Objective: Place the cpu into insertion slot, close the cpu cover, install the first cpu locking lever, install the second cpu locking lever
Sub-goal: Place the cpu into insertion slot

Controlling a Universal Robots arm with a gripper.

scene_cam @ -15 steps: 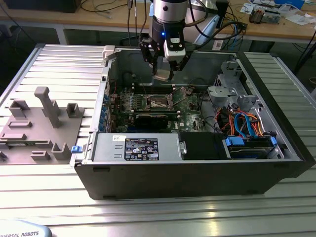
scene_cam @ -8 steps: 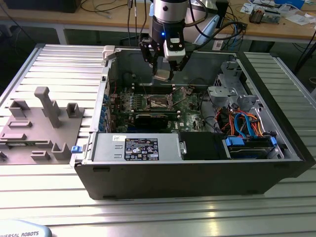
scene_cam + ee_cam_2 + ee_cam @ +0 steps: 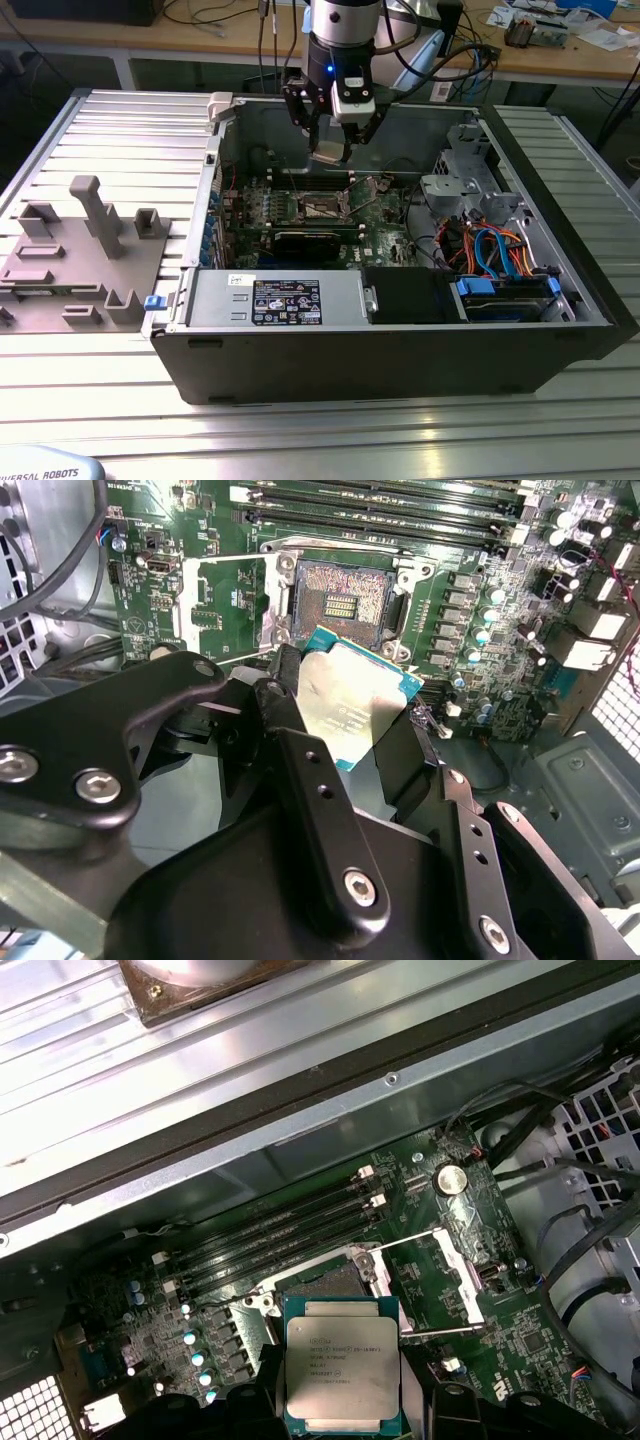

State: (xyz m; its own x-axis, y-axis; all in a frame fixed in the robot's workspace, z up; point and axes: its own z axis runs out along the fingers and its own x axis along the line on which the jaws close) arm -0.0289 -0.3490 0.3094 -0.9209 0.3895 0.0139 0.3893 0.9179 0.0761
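- My black gripper (image 3: 352,712) is clenched on the small flat square silver-topped cpu (image 3: 350,685), gripping its edges.
- The cpu hangs above the square dark insertion slot (image 3: 340,605), unseated.
- The thin silvery cpu cover (image 3: 188,600) is open beside the slot.

the exterior view looks down from well back at the computer case (image 3: 400,335) and the hand (image 3: 330,146) above it. both wrist views, close behind the hand, share the cpu (image 3: 355,695) (image 3: 343,1370) and the insertion slot (image 3: 340,600) (image 3: 322,1282) beneath.
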